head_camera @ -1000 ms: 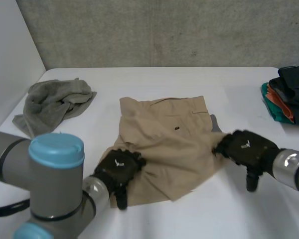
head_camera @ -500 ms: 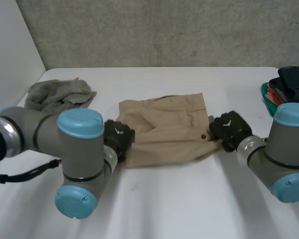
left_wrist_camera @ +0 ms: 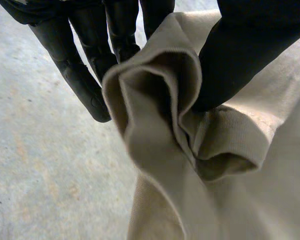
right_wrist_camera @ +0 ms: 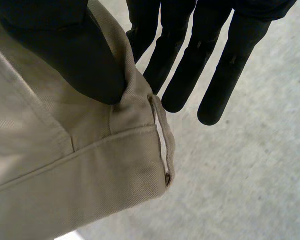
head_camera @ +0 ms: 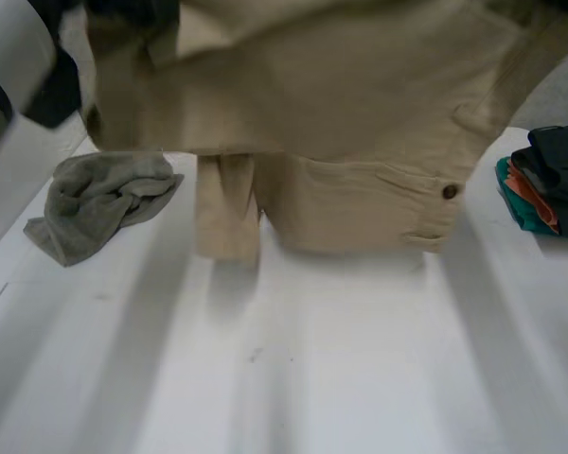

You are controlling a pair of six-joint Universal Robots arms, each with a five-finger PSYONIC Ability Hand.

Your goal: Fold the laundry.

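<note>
The shorts [head_camera: 341,113] are held up in the air, close to the head camera, and are spread wide between the two arms. This looks like the step where the shorts are lifted and pulled flat before a fold is made.

One end is pinched by the left robot hand [left_wrist_camera: 250,50]. A bunched edge of cloth is squeezed between its thumb and its fingers [left_wrist_camera: 85,70]. The other end is pinched by the right robot hand [right_wrist_camera: 80,55]. The waist corner, just by a belt loop [right_wrist_camera: 160,135], is pressed by the thumb against the fingers, and the fingertips stick out straight past the cloth. Both robot hands are raised high, with the cloth hung below them.

Next, the shorts should probably be lowered onto the desk [head_camera: 293,378] and laid flat. Both pinches need to be held tight so that no end is dropped and the cloth is not set down crumpled.

Lower down, a pocket with a button [head_camera: 449,191] is seen. The low edge hangs over the middle of the desk, but it cannot be told if the desk is touched. Farther off, a grey towel [head_camera: 99,203] is seen in a heap at the left side. A pile [head_camera: 549,180] of folded clothes is set at the right edge.
</note>
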